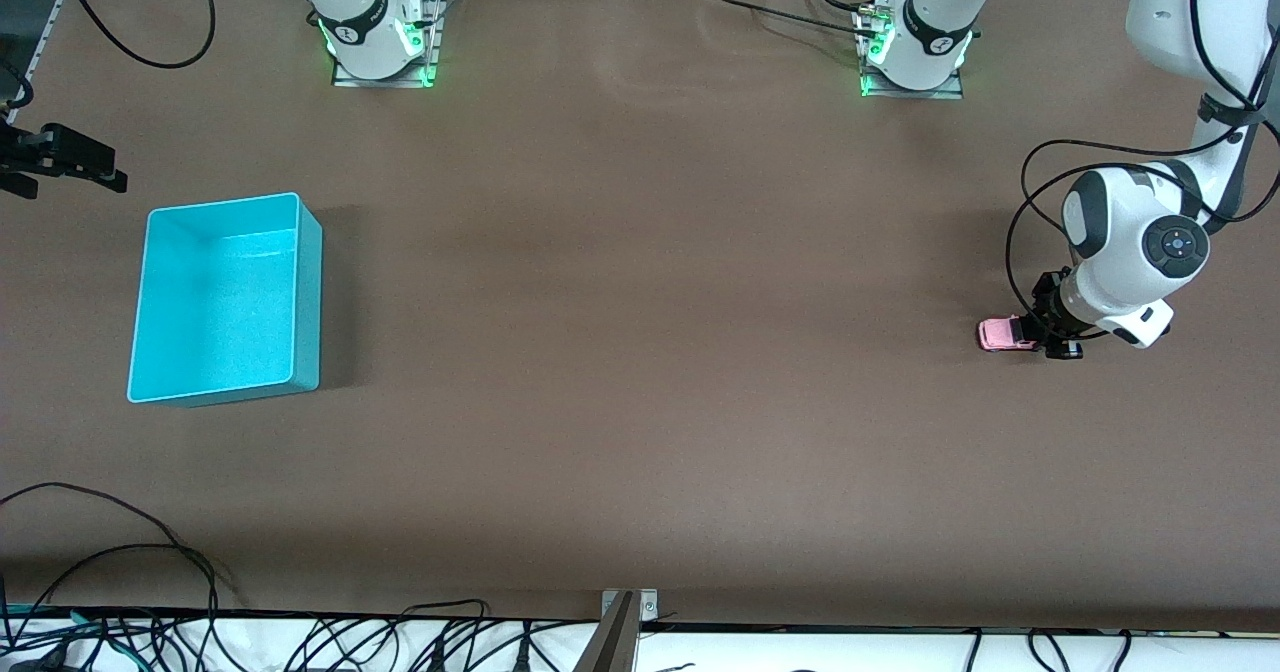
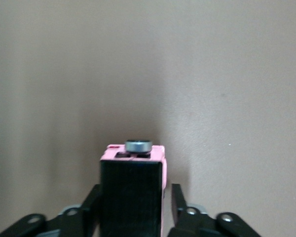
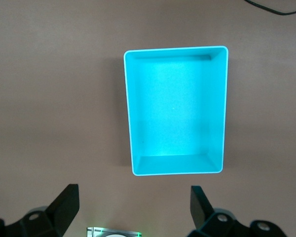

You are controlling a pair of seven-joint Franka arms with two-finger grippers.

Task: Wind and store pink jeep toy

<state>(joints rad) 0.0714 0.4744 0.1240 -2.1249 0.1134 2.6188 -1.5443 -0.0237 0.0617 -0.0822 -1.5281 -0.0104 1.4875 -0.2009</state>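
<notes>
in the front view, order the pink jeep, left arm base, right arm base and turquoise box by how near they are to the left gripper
1. pink jeep, between the left gripper fingers, at the left arm's end.
2. left arm base, along the top edge.
3. right arm base, along the top edge.
4. turquoise box, at the right arm's end.

Turquoise box (image 1: 225, 299) sits open on brown table (image 1: 640, 352), toward right arm's end. Cables (image 1: 300, 637) along near edge.
</notes>
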